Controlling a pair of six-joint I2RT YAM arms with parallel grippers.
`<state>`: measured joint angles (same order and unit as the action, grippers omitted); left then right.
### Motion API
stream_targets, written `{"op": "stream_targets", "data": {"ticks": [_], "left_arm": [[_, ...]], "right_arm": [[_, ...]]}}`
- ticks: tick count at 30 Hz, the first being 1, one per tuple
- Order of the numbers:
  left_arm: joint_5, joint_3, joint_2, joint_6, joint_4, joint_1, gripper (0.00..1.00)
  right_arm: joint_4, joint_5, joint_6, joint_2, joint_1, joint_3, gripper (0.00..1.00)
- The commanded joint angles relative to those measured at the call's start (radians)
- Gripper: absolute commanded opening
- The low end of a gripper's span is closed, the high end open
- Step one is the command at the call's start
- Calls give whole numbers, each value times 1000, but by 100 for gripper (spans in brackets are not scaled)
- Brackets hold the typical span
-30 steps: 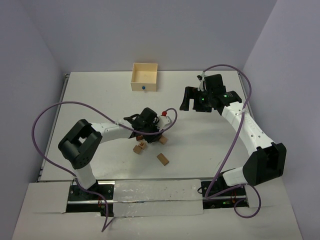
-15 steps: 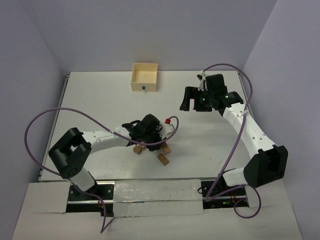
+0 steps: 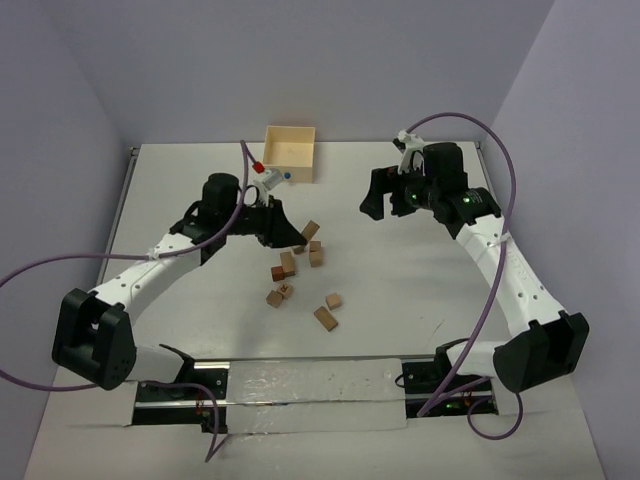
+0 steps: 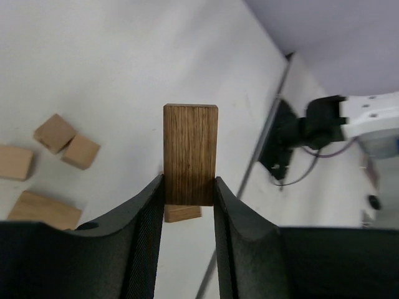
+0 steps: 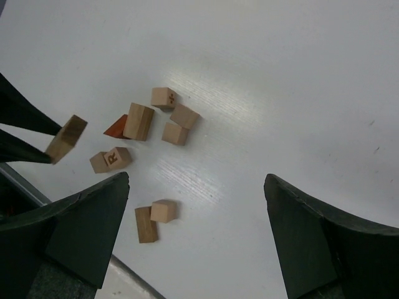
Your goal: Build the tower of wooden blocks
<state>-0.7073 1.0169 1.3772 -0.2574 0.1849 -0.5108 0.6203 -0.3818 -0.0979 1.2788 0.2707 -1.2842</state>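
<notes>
My left gripper (image 4: 190, 180) is shut on a dark brown wood brick (image 4: 190, 152) and holds it above the table. The top view shows that gripper (image 3: 298, 232) left of centre with the brick (image 3: 310, 230) sticking out toward the right. Several loose wood blocks (image 3: 288, 263) lie scattered below and right of it, among them a lettered cube (image 5: 118, 156) and a reddish piece (image 5: 116, 127). My right gripper (image 5: 196, 177) stands wide open, high over the table and to the right (image 3: 378, 205), with nothing between its fingers. No tower stands yet.
A pale square wooden box (image 3: 289, 153) with a blue dot stands at the table's far edge, just behind the left gripper. A brick and a cube (image 3: 325, 318) lie nearest the front edge. Purple cables loop beside both arms.
The left arm has swung from the block cluster at the near middle up and back toward the box, carrying the brick. Blocks it covered now show. The right gripper shifted slightly.
</notes>
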Motion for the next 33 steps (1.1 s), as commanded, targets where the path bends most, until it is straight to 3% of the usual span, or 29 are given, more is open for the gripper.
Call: {"op": "stream_targets", "data": {"ticks": [1, 3, 4, 6, 8, 9, 17, 25, 30, 33], "left_arm": [[-374, -121, -34, -405, -376, 72, 0], [-448, -240, -41, -827, -761, 98, 0], [-451, -281, -37, -841, -933, 105, 0], [-405, -386, 7, -1320, -1596, 122, 0], [-344, -423, 50, -1529, -1769, 128, 0], [-321, -422, 51, -1563, -1829, 133, 0], [-177, -385, 67, -1807, -2039, 216, 0], [-103, -362, -13, -1897, -2050, 265, 0], [-100, -335, -61, -1939, -2052, 278, 0], [-100, -310, -93, -1966, -2053, 278, 0]], "right_arm": [[-95, -45, 94, -72, 13, 10, 95], [-165, -89, 164, -127, 22, 57, 96], [-169, -116, 184, -128, 21, 57, 96], [-184, -196, 241, -117, 21, 63, 94], [-199, -283, 282, -105, 24, 60, 96], [-207, -330, 293, -97, 27, 50, 98], [-326, -396, 317, -71, 100, -33, 99], [-639, -271, 196, -214, 329, 55, 98], [-803, -229, 60, -217, 396, 80, 99], [-867, -246, 82, -215, 438, 95, 100]]}}
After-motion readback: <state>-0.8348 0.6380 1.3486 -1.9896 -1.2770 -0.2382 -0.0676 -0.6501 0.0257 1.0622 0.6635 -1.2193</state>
